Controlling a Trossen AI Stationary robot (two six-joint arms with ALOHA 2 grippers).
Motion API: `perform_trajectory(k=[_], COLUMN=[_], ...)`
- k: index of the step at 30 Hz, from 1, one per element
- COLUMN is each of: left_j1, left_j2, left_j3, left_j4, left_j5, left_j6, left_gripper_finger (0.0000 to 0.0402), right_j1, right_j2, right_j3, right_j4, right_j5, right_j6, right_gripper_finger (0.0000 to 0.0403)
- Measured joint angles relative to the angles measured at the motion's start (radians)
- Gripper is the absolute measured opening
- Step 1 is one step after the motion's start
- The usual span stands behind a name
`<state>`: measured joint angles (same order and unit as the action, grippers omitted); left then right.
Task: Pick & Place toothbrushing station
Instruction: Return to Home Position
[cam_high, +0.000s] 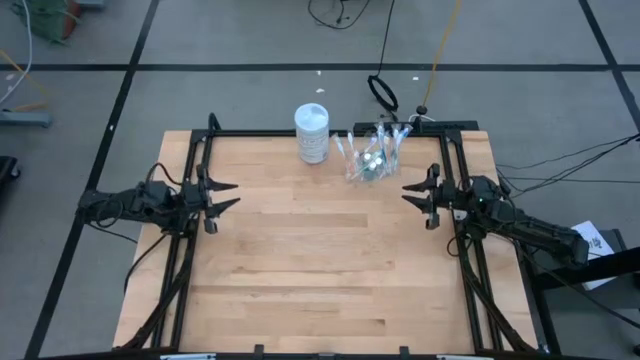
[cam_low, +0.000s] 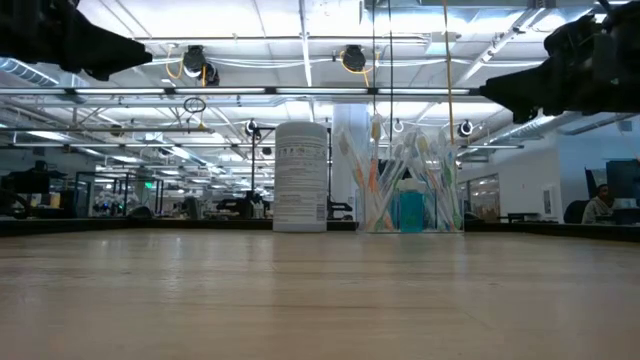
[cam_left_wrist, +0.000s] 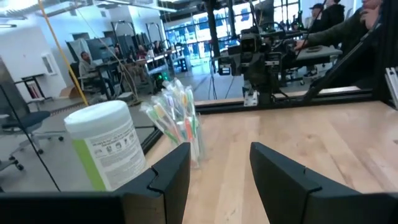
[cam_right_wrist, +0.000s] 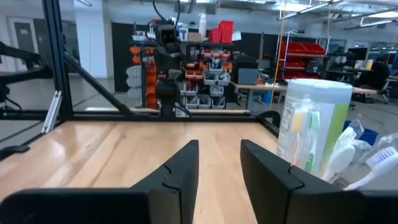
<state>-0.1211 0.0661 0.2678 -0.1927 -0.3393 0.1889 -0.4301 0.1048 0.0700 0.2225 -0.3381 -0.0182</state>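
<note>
Nearby, a white canister (cam_high: 312, 133) flanks the cup (cam_high: 368, 160).

Item 1: light wooden plank table top (cam_high: 320, 270).
Item 2: white cylindrical wipes canister with a green-and-white label (cam_high: 312, 133), upright on the table near the edge at the top of the high view.
Item 3: grey floor with dark lines (cam_high: 240, 40).
Item 4: black cable loop (cam_high: 383, 92) and thin yellow cable (cam_high: 441, 45) hanging beyond that edge.
Item 5: white paper sheet (cam_high: 600, 240) off the table.
Item 6: seated person at a desk (cam_left_wrist: 86, 67).
Item 7: red storage bins (cam_right_wrist: 219, 31).
</note>
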Motion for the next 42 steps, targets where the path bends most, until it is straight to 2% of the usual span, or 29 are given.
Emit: perform_trajectory(k=[4, 10, 18, 23, 28, 36, 42], left_j1=[0.0, 0.0, 0.0, 0.0, 0.0, 0.0, 0.0], left_j2=[-0.064, -0.061, -0.06, -0.06, -0.06, -0.056, -0.053], left_j3=[-0.037, -0.048, -0.128, -0.182, -0.257, -0.253, -0.253], left_j4=[0.0, 0.014, 0.218, 0.249, 0.301, 0.328, 0.314], left_j5=[0.03, 0.076, 0.157, 0.189, 0.188, 0.184, 0.182], left_j6=[0.032, 0.063, 0.123, 0.095, 0.085, 0.065, 0.152], left_gripper_finger=[0.0172, 0.0172, 0.0172, 0.0172, 0.0172, 0.0172, 0.0172], right_j1=[0.0, 0.0, 0.0, 0.0, 0.0, 0.0, 0.0], right_j2=[-0.023, -0.028, -0.027, -0.027, -0.027, -0.026, -0.026], right_j3=[-0.001, -0.002, -0.05, -0.055, -0.055, -0.056, -0.056], right_j4=[-0.03, -0.04, -0.008, -0.006, -0.008, -0.007, -0.01], right_j5=[-0.002, -0.002, 0.078, 0.076, 0.075, 0.075, 0.074], right_j6=[-0.009, -0.021, -0.005, -0.013, -0.07, -0.047, -0.047], right_gripper_finger=[0.0109, 0.0108, 0.0105, 0.0105, 0.0105, 0.0105, 0.0105])
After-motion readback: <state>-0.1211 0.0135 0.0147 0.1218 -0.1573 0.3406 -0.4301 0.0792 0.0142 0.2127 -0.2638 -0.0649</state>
